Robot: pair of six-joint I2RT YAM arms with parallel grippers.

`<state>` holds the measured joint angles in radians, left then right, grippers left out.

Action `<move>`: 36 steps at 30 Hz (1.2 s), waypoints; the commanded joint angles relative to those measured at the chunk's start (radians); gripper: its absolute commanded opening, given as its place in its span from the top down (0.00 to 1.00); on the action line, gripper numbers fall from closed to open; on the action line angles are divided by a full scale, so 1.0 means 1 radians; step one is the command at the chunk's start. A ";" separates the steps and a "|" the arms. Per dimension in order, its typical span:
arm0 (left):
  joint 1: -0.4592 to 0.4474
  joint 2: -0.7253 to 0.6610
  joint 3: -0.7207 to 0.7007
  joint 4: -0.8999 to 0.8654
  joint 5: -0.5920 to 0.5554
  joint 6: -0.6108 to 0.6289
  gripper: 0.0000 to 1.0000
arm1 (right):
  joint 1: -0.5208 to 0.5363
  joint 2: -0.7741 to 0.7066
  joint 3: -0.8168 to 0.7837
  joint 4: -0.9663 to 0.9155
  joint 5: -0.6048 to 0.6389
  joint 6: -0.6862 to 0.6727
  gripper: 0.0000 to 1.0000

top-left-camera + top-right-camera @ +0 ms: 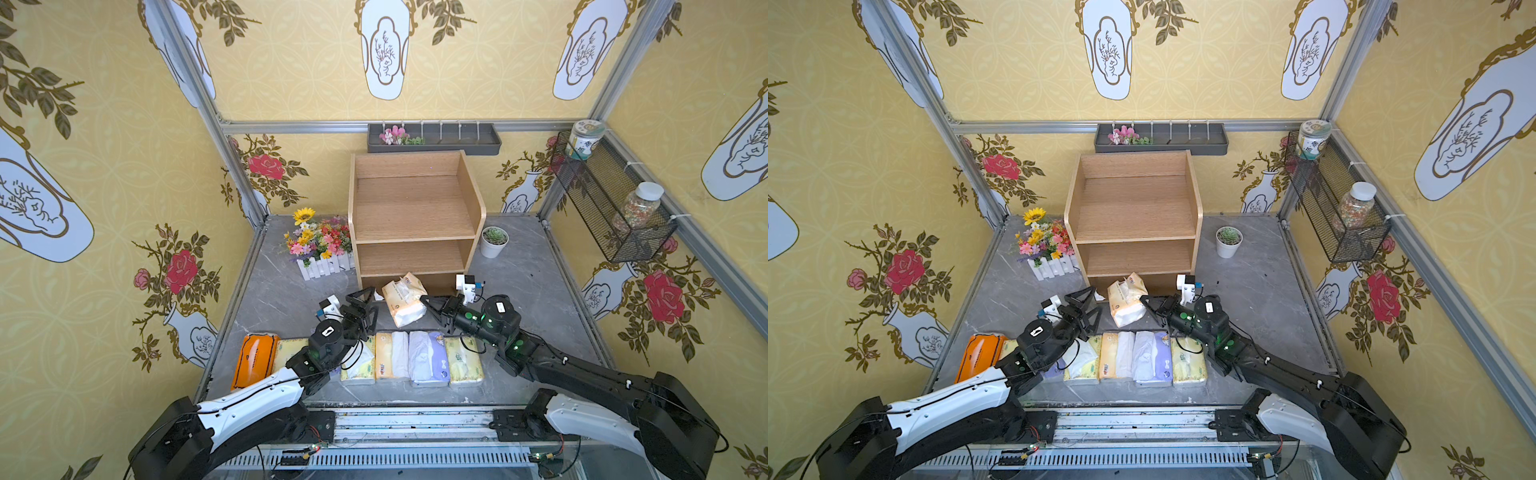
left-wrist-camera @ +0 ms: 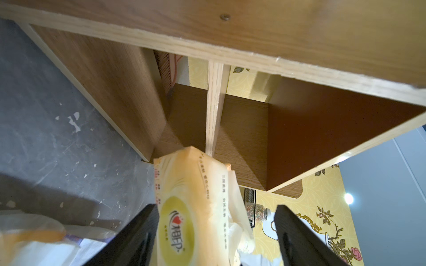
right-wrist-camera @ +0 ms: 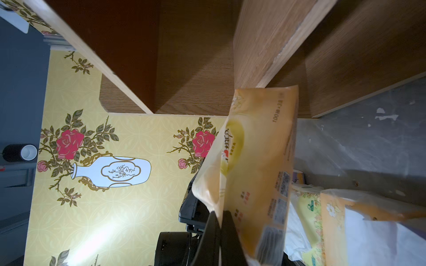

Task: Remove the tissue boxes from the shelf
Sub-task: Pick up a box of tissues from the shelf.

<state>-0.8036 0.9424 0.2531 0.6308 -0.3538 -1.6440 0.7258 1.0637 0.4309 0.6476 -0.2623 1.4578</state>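
Tissue pack [image 1: 403, 301] pinched in right tool [image 1: 424, 299]; left tool [image 1: 373, 303] spread wide.

Yellow wallpaper [image 1: 299, 75] (rose-and-vase print), aluminium frame [image 1: 291, 126], grey marbled tabletop [image 1: 282, 291], dark wall tray [image 1: 457, 147].

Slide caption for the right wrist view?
Right gripper pinches a yellow-orange tissue pack by its edge before the wooden shelf.
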 commanded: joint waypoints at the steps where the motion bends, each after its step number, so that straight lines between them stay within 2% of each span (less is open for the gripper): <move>1: -0.019 0.034 0.012 0.003 -0.020 -0.044 0.14 | -0.005 -0.023 0.001 0.006 -0.007 -0.017 1.00; 7: -0.049 0.097 0.053 0.016 -0.034 -0.062 0.13 | -0.009 -0.031 0.003 0.035 -0.029 -0.011 1.00; 20: -0.072 0.268 0.108 0.205 0.003 -0.120 0.14 | -0.014 -0.014 -0.016 0.145 -0.052 0.026 1.00; 22: -0.072 0.284 0.118 0.221 0.006 -0.122 0.18 | -0.017 -0.024 -0.024 0.139 -0.051 0.027 1.00; 26: -0.074 0.307 0.131 0.246 0.007 -0.119 0.35 | -0.023 -0.059 -0.031 0.089 -0.044 0.009 1.00; 29: -0.078 0.311 0.140 0.247 0.003 -0.106 0.47 | -0.025 -0.115 -0.021 -0.027 -0.023 -0.040 1.00; 36: -0.083 0.336 0.170 0.247 0.009 -0.075 0.67 | -0.032 -0.197 -0.003 -0.217 0.001 -0.124 1.00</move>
<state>-0.8848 1.2686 0.4126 0.8440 -0.3443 -1.7454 0.6937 0.8799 0.4194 0.4995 -0.2787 1.3846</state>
